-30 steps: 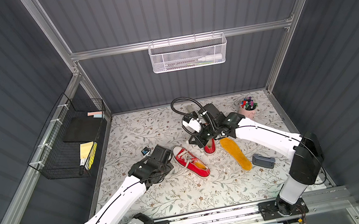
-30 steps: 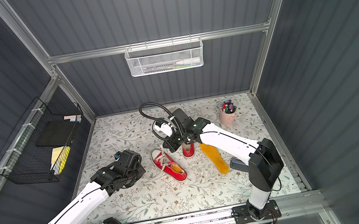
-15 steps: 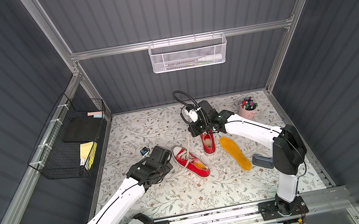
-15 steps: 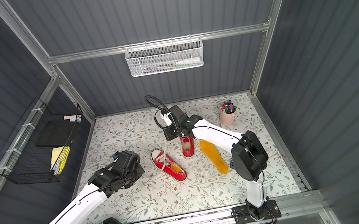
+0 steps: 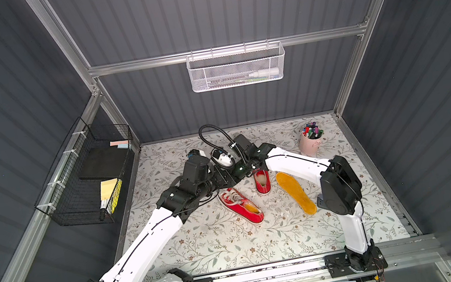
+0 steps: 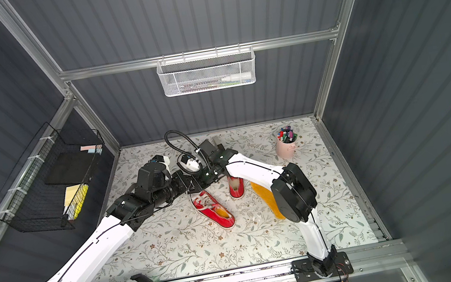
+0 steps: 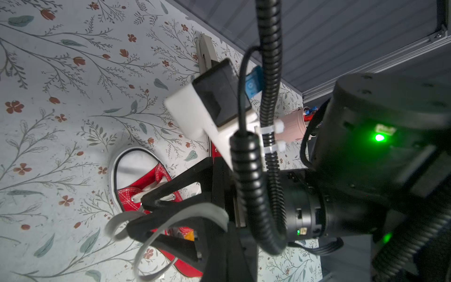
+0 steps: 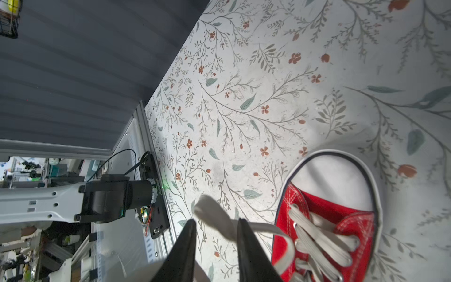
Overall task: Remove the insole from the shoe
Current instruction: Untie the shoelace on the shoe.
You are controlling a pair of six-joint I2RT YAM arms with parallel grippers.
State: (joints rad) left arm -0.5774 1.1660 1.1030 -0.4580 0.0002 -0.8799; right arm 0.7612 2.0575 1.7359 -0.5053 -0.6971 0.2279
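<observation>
In both top views the laced red shoe (image 5: pixel 240 205) lies slanted on the floral desk (image 5: pixel 235 247). Its yellow insole (image 5: pixel 252 207) shows through the heel opening, inside the shoe. A second red shoe (image 5: pixel 262 182), with a pale lining, sits between the laced one and the pink pen cup (image 5: pixel 309 145). A loose yellow insole (image 5: pixel 295 193) lies flat just beside it, on the cup's side. Both arms meet over the laced shoe's toe.

In the left wrist view the left end effector (image 7: pixel 136 214) is closed above the shoe's eyelets. A white lace (image 7: pixel 195 210) loops across it; whether it is pinched I cannot tell. A sliver of the insole shows orange beneath.

In the right wrist view the right end effector (image 8: pixel 216 221) has its jaws apart, with a lace end lying across the gap at their tips. The white toe cap and red upper sit close by.
</observation>
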